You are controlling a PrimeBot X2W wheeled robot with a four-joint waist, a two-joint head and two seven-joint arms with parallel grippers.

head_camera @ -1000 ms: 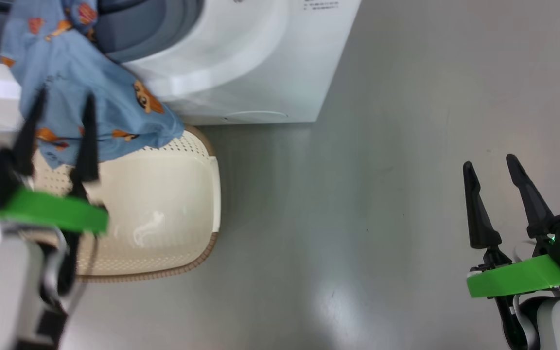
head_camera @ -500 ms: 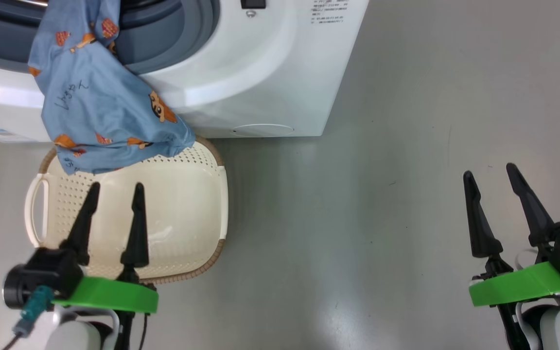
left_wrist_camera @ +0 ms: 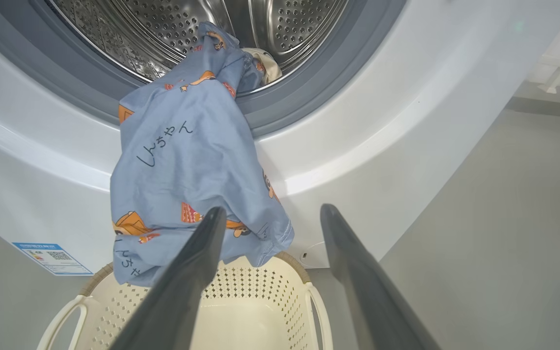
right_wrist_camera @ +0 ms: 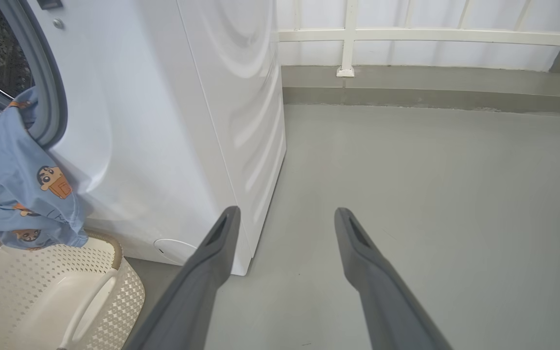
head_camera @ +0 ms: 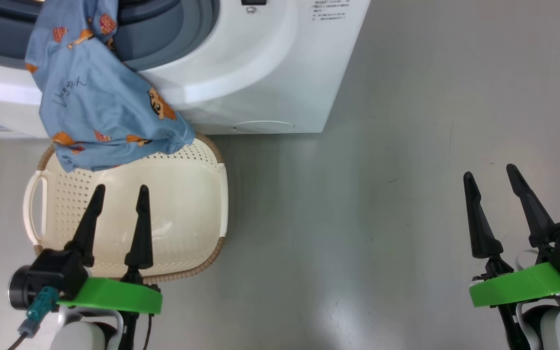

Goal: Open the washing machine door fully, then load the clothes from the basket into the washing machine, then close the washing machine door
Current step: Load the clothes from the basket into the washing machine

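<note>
The left gripper (head_camera: pixel 121 188) hangs low over the cream basket (head_camera: pixel 223 214), its two dark fingers spread apart with nothing between them. In the left wrist view the same gripper (left_wrist_camera: pixel 272 209) points up at the front of the washing machine (left_wrist_camera: pixel 406 121), and the basket (left_wrist_camera: pixel 260 291) below it shows a bare perforated inside.

A light-blue garment (head_camera: pixel 100 107) printed with orange-brown cartoon figures hangs from the machine's opening. Its upper part lies over the grey-blue gasket (left_wrist_camera: pixel 309 87) and reaches into the steel drum (left_wrist_camera: pixel 163 24). Its lower hem droops down the white front panel to the basket's far rim. The fingers are apart from the cloth. A cream-white garment (left_wrist_camera: pixel 268 65) sits in the drum just behind the blue one.

A blue label sticker (left_wrist_camera: pixel 51 257) is on the machine's front, and the round filter cover (head_camera: pixel 263 127) sits low near the corner.

The right gripper (head_camera: pixel 489 171) is well apart from all this, over the bare grey floor (head_camera: pixel 382 218), jaws likewise spread and empty. The right wrist view looks past this gripper (right_wrist_camera: pixel 286 209) at the machine's side panel (right_wrist_camera: pixel 241 97) and a white railing (right_wrist_camera: pixel 430 36) beyond.
</note>
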